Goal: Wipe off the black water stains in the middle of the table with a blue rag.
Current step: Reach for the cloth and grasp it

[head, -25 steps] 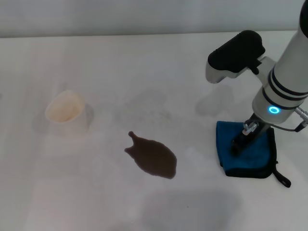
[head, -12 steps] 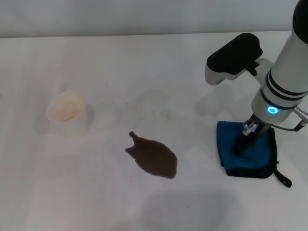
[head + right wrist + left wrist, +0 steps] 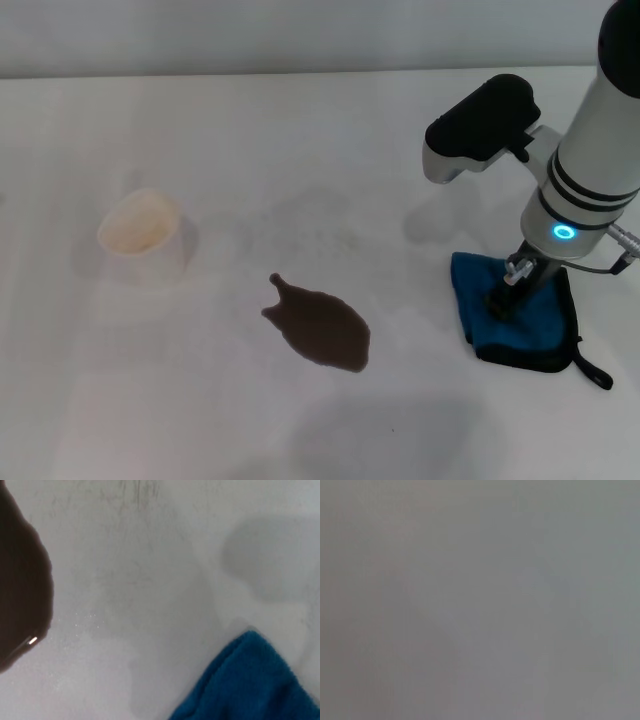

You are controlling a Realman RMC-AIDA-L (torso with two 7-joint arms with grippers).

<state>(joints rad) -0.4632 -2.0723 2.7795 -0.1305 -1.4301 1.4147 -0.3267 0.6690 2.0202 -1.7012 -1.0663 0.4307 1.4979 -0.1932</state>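
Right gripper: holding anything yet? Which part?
The right gripper is down on the blue rag, near the middle of its top, where the cloth bunches slightly. Whether the rag is actually pinched cannot be told.

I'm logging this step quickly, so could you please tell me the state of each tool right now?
Left tool: not in view.
Right tool: down on the blue rag; whether it is open or closed on the cloth cannot be told.

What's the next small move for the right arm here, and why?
Probably drag the blue rag toward the robot's left, onto the black water stains. The right end effector is down on the rag, which has one edge lifted, while the puddle lies untouched on the table, clear of the cloth. Whether the rag is actually gripped can't be seen. The left arm is out of view.
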